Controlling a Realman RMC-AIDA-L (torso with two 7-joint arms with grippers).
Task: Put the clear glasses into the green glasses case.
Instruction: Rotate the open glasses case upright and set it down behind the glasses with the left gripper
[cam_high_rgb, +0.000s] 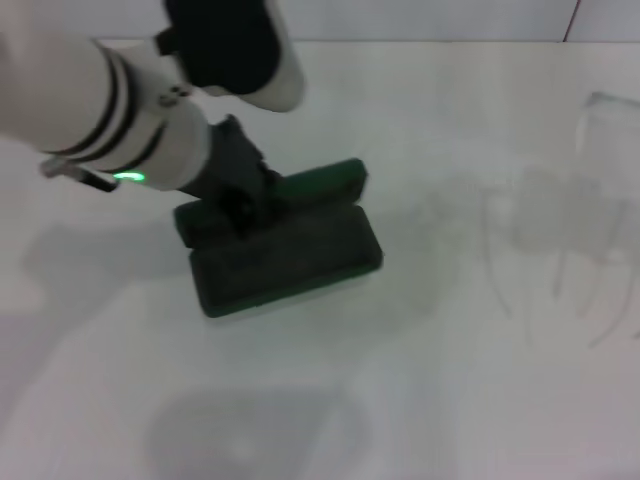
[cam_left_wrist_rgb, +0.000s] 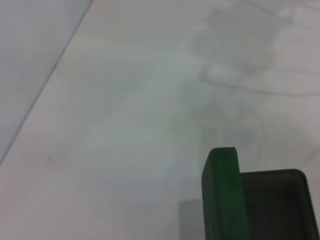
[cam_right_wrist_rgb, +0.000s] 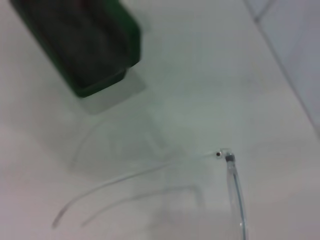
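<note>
The white table (cam_high_rgb: 330, 400) fills nearly the whole head view, smooth and bare in the foreground, with soft grey shadows across it. Farther in, left of centre, the green glasses case (cam_high_rgb: 285, 255) is held open above the table, its tray nearer the robot and its lid (cam_high_rgb: 325, 180) raised behind. The left gripper (cam_high_rgb: 240, 200) is up above the table at the middle of the case's lid; its dark body covers part of the lid there, and whether its fingers are spread or pressed together cannot be told. The left wrist view shows only the green lid edge and the dark lining beside it, no fingers.

To the right, well apart from the case, the clear glasses (cam_high_rgb: 560, 240) show faintly over the table, their arms open. The right wrist view shows one hinge and two thin arms above the white surface, with the case beyond. The right gripper itself does not appear in any view.

At the far edge the table meets a pale wall (cam_high_rgb: 450, 18).
</note>
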